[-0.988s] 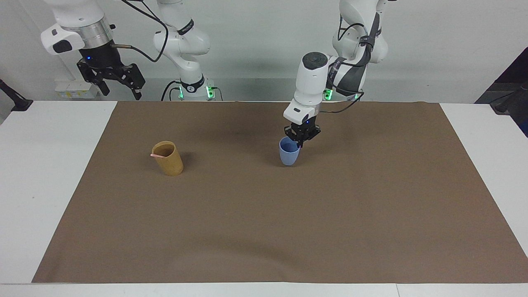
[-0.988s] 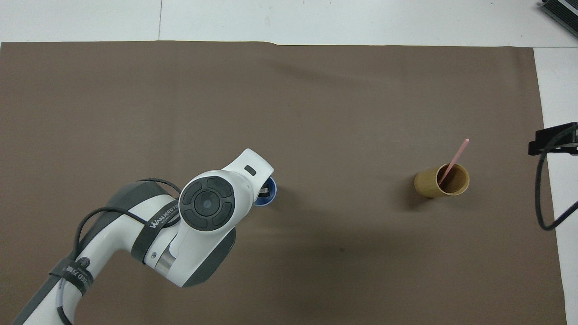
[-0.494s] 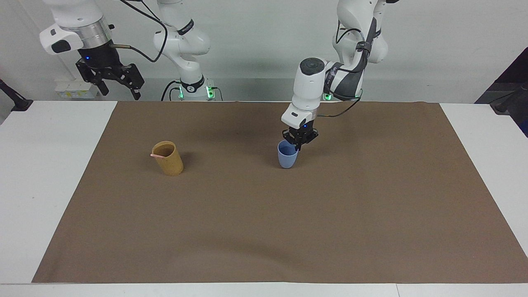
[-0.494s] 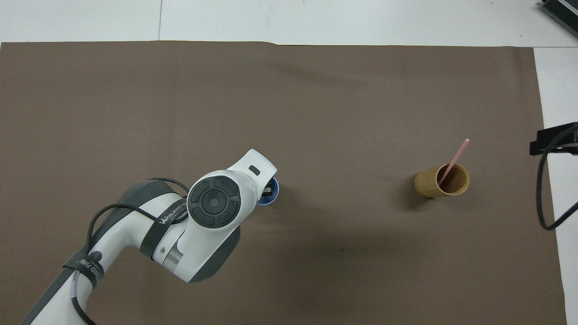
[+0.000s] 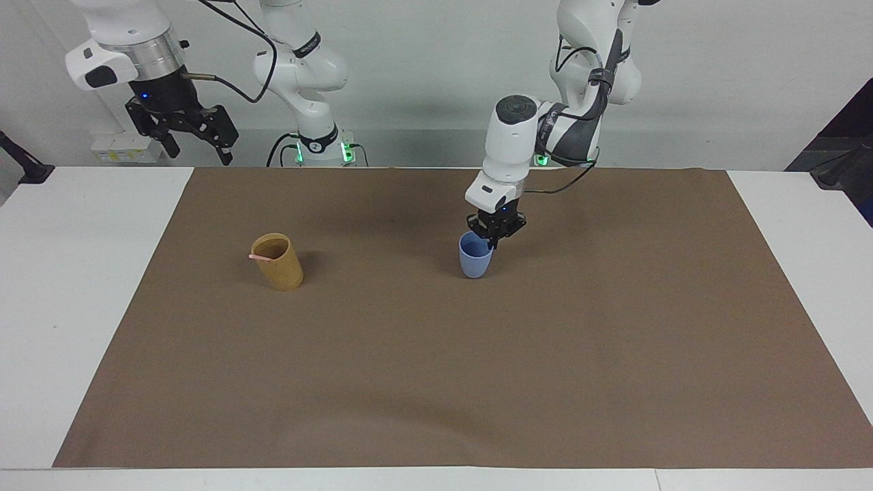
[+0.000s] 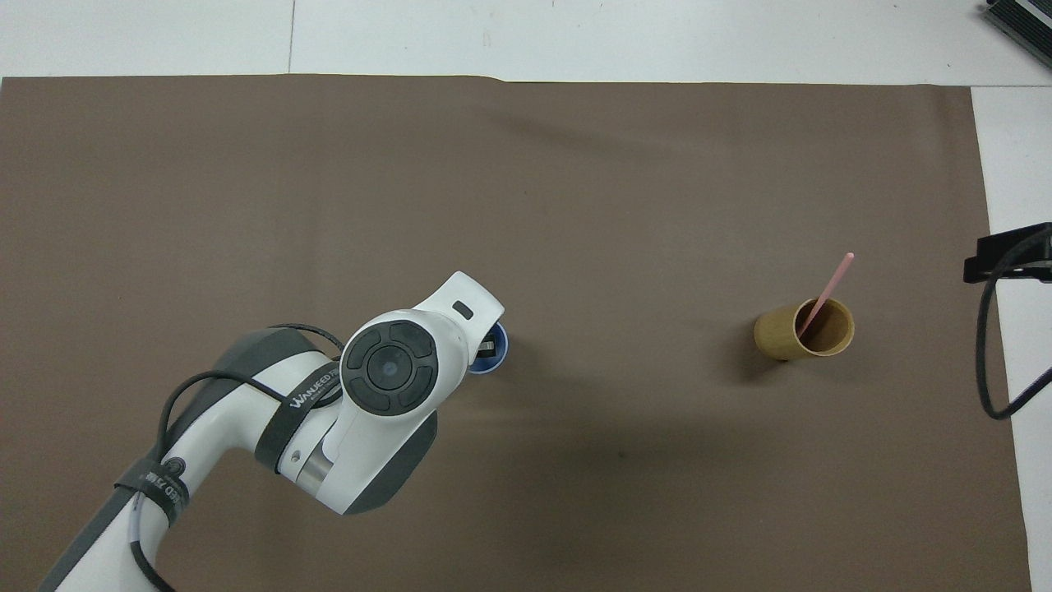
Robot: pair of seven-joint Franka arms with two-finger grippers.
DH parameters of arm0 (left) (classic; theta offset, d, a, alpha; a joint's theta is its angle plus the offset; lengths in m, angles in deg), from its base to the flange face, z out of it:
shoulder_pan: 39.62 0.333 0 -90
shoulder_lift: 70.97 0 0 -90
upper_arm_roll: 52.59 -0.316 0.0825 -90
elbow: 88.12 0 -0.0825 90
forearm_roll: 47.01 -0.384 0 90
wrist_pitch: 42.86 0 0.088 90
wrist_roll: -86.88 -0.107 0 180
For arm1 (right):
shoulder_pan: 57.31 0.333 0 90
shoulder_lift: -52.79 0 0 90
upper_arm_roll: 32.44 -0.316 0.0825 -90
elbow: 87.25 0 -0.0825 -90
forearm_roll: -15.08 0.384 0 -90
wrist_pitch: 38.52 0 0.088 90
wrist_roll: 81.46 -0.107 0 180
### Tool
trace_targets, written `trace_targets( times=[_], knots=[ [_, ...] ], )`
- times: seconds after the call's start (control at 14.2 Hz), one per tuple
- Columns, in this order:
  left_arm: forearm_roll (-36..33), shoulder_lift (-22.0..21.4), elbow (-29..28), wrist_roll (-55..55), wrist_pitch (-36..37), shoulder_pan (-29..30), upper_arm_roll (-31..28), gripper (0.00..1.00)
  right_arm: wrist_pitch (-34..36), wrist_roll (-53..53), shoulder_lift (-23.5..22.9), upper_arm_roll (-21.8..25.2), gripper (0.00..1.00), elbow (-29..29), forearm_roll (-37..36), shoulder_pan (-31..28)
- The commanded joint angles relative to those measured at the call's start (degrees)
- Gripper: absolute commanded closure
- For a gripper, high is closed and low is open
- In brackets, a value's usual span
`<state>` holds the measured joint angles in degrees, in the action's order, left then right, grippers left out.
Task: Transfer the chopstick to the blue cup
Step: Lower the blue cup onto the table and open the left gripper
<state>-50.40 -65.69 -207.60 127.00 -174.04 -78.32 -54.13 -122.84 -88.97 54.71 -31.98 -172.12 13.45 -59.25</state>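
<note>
The thin pale-pink chopstick (image 6: 825,291) stands slanted in the taller mustard-yellow cylindrical cup (image 5: 278,262), its upper end leaning over the rim toward the right arm's end of the table. That yellow cup stands upright on the brown paper mat (image 5: 436,368).

The small light-blue handleless plastic cup (image 5: 475,256) stands upright on the mat, well apart from the yellow cup, toward the left arm's end and about as near to the robots as it.

My left gripper (image 5: 495,239) is at the blue cup's rim, on the side toward the left arm's end, fingertips pinched shut on the cup's wall (from overhead my own wrist hides most of the cup, only a crescent of blue showing (image 6: 498,349)).

My right gripper (image 5: 198,142) waits high in the air at the right arm's end, over the mat, claw spread wide, holding nothing.

The mat covers most of the table, white margins showing at both ends.
</note>
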Motion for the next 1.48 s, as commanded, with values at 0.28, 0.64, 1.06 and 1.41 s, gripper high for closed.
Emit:
trace_targets(
  times=[0.28, 0.64, 1.06, 1.41],
  knots=[
    [-1.5, -0.4, -0.5, 1.3, -0.9, -1.0, -0.9, 0.88, 0.2, 0.1, 1.2, -0.3, 0.0, -1.3, 0.8, -0.6],
    [-1.5, -0.3, -0.4, 1.3, -0.7, -0.9, -0.9, 0.8, 0.2, 0.1, 1.2, -0.3, 0.0, -1.2, 0.8, -0.6],
    [-1.5, -0.4, 1.6, 0.7, 0.6, -0.2, -1.3, 0.66, 0.2, 0.1, 1.2, -0.3, 0.0, -1.2, 0.8, -0.6],
    [-1.3, -5.2, 6.0, -6.5, 10.6, 4.2, -1.5, 0.58, 0.2, 0.1, 1.2, -0.3, 0.0, -1.3, 0.8, -0.6]
  ],
)
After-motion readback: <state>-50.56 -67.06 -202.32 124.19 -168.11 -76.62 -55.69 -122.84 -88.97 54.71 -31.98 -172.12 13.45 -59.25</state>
